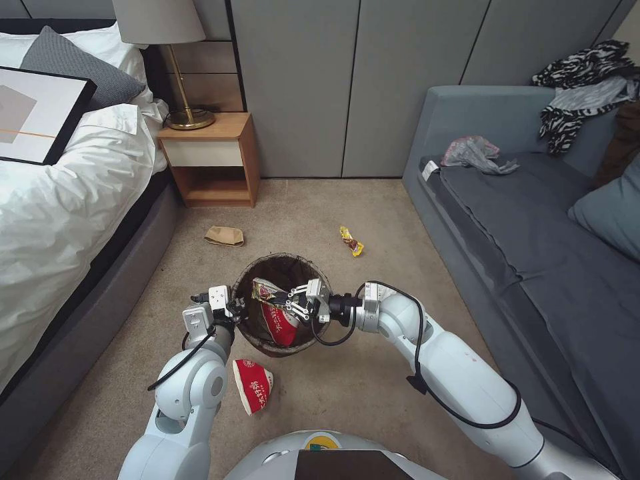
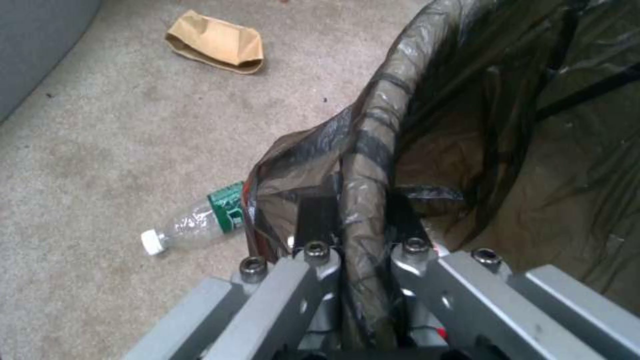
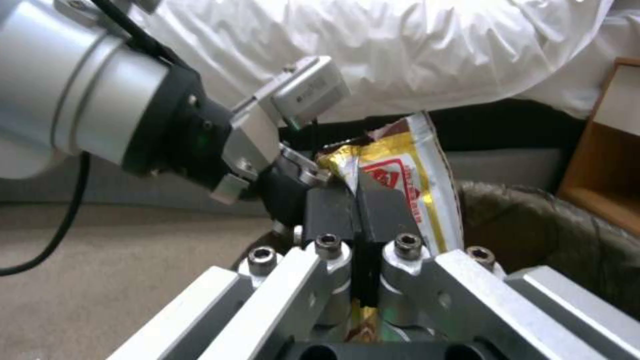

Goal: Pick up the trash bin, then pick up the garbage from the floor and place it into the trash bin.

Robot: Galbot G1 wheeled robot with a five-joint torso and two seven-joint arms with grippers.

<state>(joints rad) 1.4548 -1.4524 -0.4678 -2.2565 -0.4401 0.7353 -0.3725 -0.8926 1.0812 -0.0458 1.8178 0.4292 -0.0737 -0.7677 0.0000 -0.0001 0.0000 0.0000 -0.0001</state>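
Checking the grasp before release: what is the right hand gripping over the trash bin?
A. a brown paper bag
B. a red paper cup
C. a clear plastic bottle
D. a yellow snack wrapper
D: the right hand pinches a yellow snack wrapper above the trash bin.

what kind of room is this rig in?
Likely a bedroom or hotel room: a bed with white bedding, a wooden nightstand carrying a brass lamp, and a grey sofa across the carpet.

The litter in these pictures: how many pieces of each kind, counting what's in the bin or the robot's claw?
Red-and-white paper cups: 2
Snack wrappers: 2
Clear plastic bottles: 1
Brown paper: 1
Total: 6
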